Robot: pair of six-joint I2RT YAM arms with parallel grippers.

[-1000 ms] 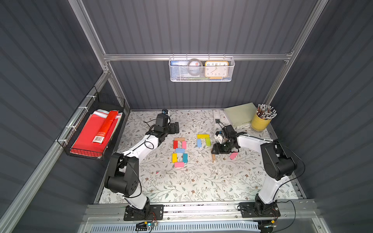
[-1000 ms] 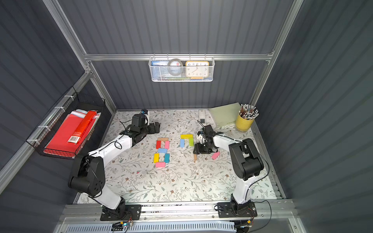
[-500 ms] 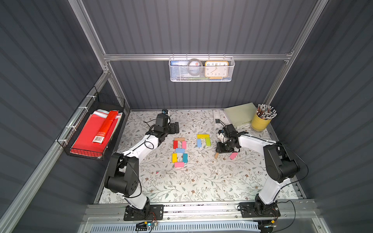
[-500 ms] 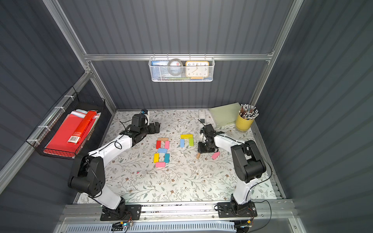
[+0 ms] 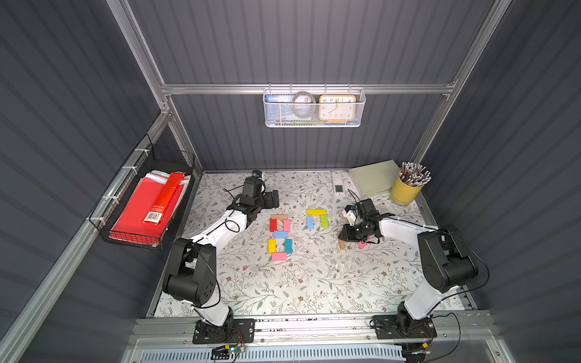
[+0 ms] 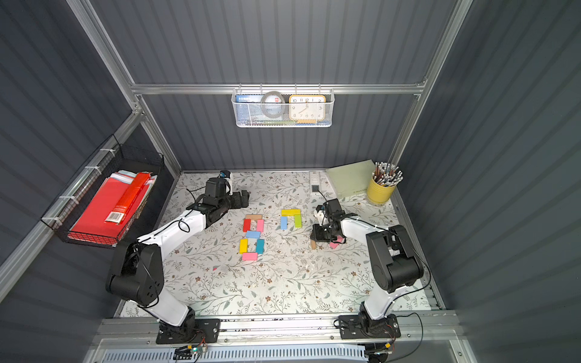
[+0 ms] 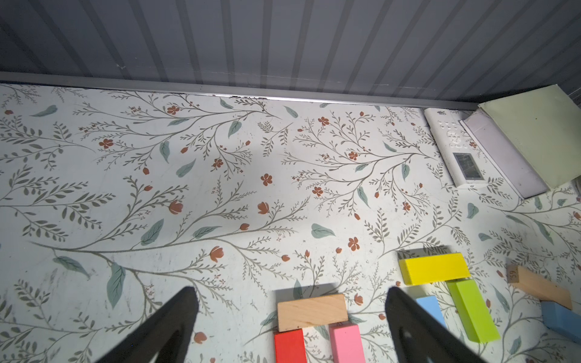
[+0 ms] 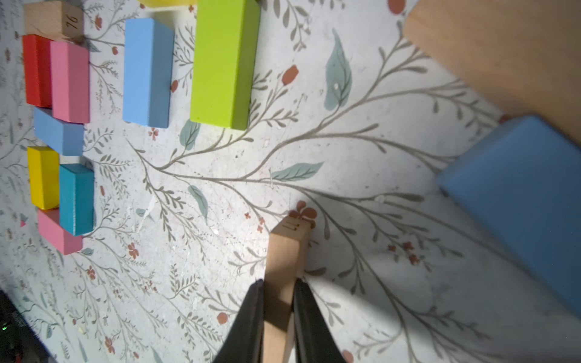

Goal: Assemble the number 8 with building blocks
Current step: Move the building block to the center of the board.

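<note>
On the floral mat (image 8: 345, 157), right tool (image 8: 279, 284) pinches a slim plain-tan block (image 8: 285, 251); left tool (image 7: 290, 294) gapes wide.

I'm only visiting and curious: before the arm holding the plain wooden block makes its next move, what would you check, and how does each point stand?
1. Right tool shut on the tan block: ok.
2. Tan block lifted off the table: cannot tell.
3. Left tool open and empty: ok.
4. Seven-block eight whole, both loops closed: ok.
5. Spot below the blue block and green block bare, the likely place for the tan block: ok.
6. Loose pink block out of the right arm's way: not ok, it lies partly under the arm.
</note>
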